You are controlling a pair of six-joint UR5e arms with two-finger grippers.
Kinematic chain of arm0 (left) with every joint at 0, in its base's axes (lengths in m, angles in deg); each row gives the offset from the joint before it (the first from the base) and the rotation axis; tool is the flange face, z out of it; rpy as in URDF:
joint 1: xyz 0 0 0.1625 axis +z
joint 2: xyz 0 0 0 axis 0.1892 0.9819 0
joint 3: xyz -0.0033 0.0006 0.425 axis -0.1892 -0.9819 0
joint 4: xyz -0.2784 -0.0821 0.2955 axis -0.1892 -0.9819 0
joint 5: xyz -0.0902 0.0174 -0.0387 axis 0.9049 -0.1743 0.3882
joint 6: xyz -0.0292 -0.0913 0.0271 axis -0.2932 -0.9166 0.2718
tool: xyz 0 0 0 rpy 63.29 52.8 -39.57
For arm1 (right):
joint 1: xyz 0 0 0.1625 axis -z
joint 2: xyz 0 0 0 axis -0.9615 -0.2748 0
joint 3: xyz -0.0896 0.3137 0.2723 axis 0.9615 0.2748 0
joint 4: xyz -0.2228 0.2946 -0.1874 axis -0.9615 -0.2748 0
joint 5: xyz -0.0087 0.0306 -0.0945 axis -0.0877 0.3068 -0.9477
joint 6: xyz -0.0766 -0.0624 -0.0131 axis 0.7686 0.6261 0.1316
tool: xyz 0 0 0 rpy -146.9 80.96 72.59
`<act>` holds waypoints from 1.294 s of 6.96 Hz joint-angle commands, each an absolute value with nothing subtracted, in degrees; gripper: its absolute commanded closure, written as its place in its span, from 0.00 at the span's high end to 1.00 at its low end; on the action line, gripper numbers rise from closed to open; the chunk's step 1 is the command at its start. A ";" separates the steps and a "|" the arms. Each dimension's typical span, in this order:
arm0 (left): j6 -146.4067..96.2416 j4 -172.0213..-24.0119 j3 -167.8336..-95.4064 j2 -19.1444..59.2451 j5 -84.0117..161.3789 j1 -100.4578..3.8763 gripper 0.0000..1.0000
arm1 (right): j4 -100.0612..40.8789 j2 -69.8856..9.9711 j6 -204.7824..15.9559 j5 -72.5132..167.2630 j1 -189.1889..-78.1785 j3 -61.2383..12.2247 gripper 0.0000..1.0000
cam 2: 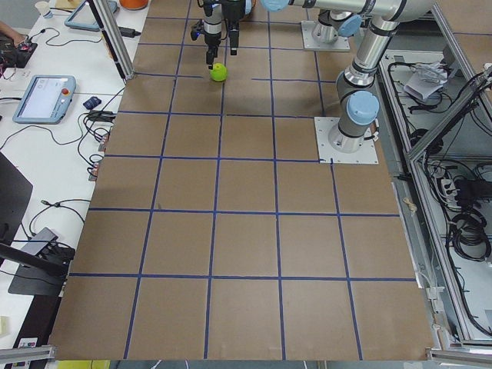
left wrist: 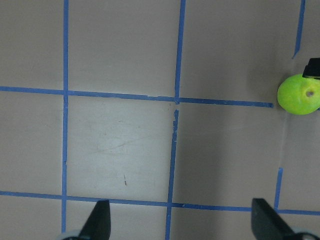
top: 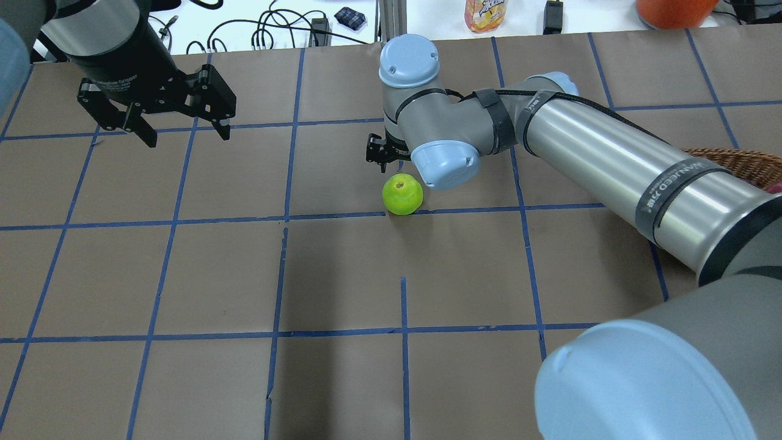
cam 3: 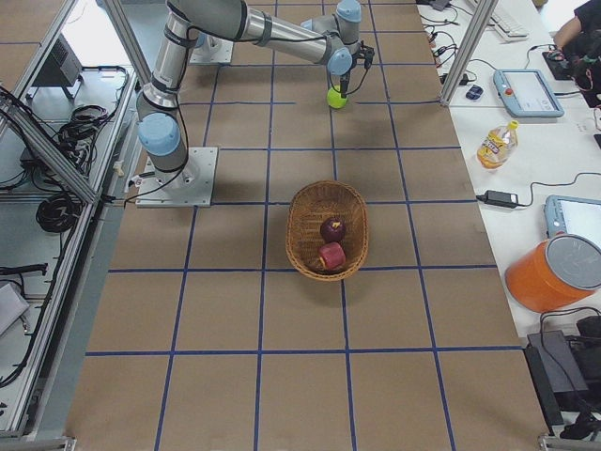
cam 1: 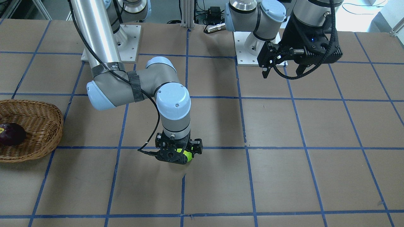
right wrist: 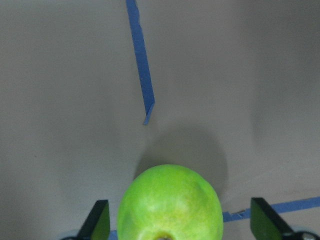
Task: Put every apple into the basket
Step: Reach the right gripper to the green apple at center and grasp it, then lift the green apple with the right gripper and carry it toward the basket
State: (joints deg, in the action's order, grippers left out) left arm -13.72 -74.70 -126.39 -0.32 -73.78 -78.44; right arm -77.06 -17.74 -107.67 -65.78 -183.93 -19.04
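The bright green apple sits on the table near the middle; it also shows in the right wrist view. My right gripper is just above it, open, with a small gap to the apple. The wicker basket holds the dark purple apple and the red apple. In the front view the basket is at the left edge with the purple apple inside. My left gripper hangs open and empty above the table, far from the apple.
The table is brown paper with a blue tape grid. The right arm's forearm crosses above the basket's side of the table. A bottle, an orange container, tablets and cables lie on the white side bench.
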 commanded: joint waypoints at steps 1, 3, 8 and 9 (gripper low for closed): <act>-12.55 -74.37 -125.90 -0.16 -73.64 -78.30 1.00 | -76.95 -16.32 -107.01 -65.74 -184.27 -19.22 1.00; -12.55 -74.37 -126.08 -0.25 -73.64 -78.30 1.00 | -76.95 -15.26 -105.78 -65.74 -184.35 -19.23 1.00; -12.72 -74.46 -126.70 -0.60 -73.90 -78.30 1.00 | -77.03 -14.55 -104.10 -65.65 -184.62 -19.23 0.86; -13.07 -74.46 -125.74 0.45 -73.90 -78.30 1.00 | -77.03 -14.73 -104.10 -65.65 -184.97 -19.14 0.67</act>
State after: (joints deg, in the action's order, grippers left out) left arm -12.75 -74.43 -126.47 -0.35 -73.84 -78.31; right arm -77.03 -14.54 -104.17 -65.67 -184.69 -19.23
